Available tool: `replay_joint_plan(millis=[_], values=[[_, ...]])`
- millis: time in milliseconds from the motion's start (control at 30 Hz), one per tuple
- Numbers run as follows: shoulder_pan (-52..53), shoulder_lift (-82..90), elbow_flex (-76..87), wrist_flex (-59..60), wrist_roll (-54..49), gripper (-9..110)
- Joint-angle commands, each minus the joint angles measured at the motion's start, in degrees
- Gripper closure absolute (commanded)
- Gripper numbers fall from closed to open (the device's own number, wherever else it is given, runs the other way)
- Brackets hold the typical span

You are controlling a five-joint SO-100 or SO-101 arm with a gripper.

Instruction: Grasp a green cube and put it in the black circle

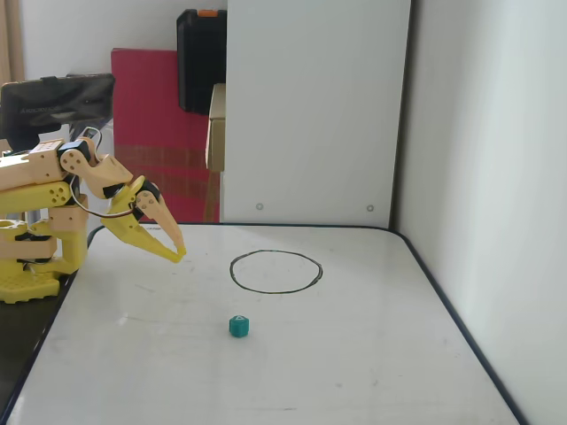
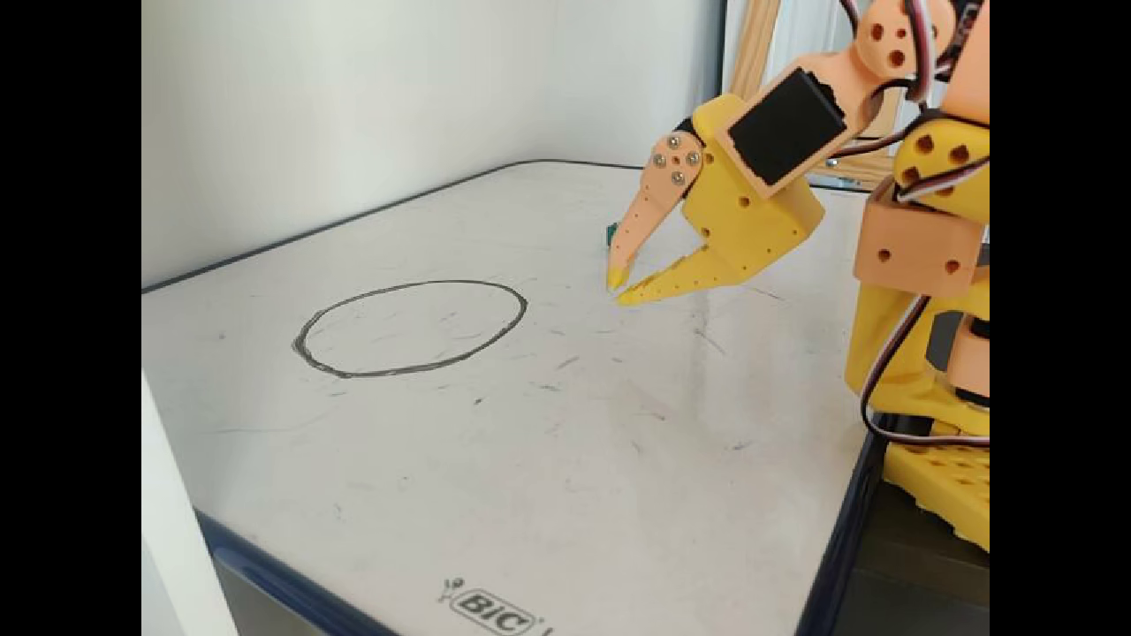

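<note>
Green cube (image 1: pixel 239 326) sits outside black circle (image 1: pixel 275 271); gripper (image 1: pixel 180 255) empty, fingertips nearly together.

The small green cube (image 1: pixel 239 327) sits flat on the white board, a bit teal looking, with a pale mark on its top face. In a fixed view it's well apart from the yellow fingertips (image 1: pixel 180 255), below and to the right of them. In the other fixed view only a green sliver (image 2: pixel 610 233) peeks out behind the upper finger. The hand-drawn black circle outline (image 1: pixel 275 271) is empty, an oval to the right of the fingertips, near them, the cube just outside its lower edge.
</note>
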Motion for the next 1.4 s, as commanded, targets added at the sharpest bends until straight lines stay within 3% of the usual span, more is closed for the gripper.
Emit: replay_joint_plan(millis=[0,767,967,1267,1367], values=[[-2.0,-0.1,2.5,-5.4,-2.5,101],[-1.8,-2.4,0.5,-6.7,-2.3,101],[1.8,-22.1,-21.4,-8.0,-2.2,101],[11.4,-48.2,-49.5,-6.9,-19.7,94],[15.9,-56.3,-55.5,-5.5,-16.5,94]])
